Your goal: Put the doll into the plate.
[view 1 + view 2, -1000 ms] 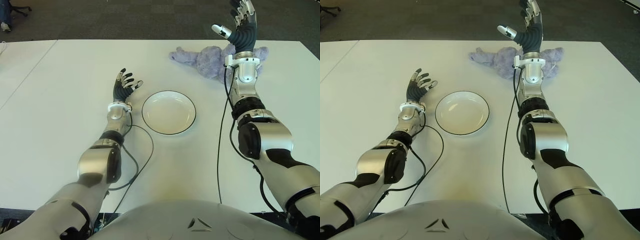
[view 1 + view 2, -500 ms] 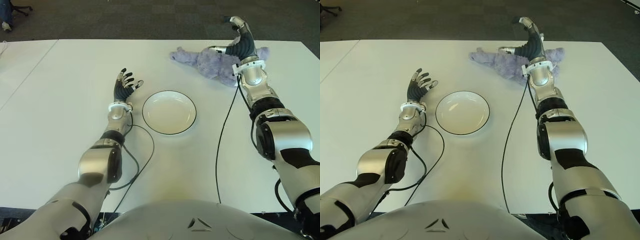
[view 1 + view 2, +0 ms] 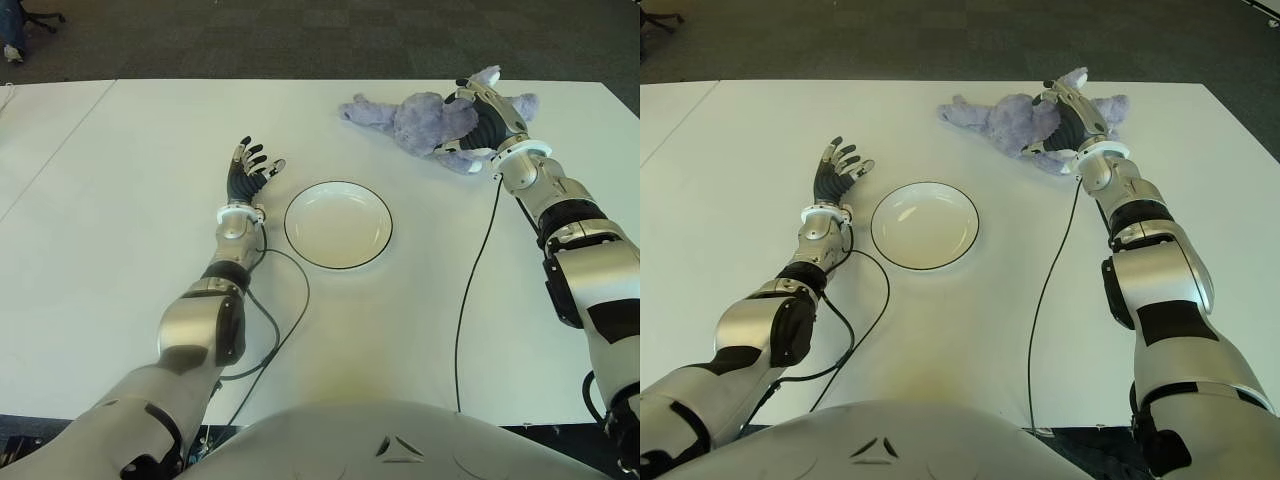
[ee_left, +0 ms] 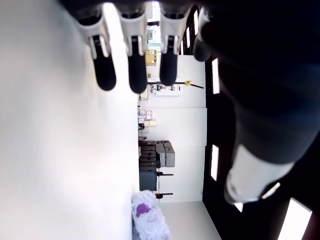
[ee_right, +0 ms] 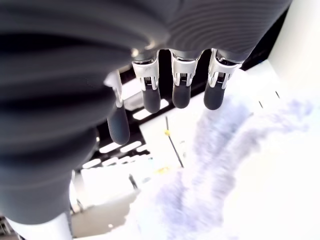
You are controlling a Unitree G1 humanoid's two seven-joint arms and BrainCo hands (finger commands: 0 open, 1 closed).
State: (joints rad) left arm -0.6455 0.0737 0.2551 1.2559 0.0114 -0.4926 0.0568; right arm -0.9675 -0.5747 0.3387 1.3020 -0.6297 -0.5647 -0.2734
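Your doll [image 3: 420, 118] is a purple plush lying flat at the far side of the table [image 3: 120, 200], its long axis running across the table from the robot's left to its right. One doll, one plate [image 3: 338, 224], nothing else on the surface.

The right hand [image 3: 478, 118] is on the doll's right half, palm turned toward the plush, fingers [image 5: 181, 87] extended and only slightly bent over the fur. I judge it has not closed; nothing is pinched yet. The doll extends mostly to the left of that hand, so a grip here takes it near one end, and the rest may droop when you lift.

The plate sits nearer the robot and to the left of the doll, well apart from it. Your carry runs inward and leftward.

The left hand [image 3: 250, 170] shows just left of the plate, fingers spread, holding nothing. It is far from the doll; the right hand is clearly the one to use.
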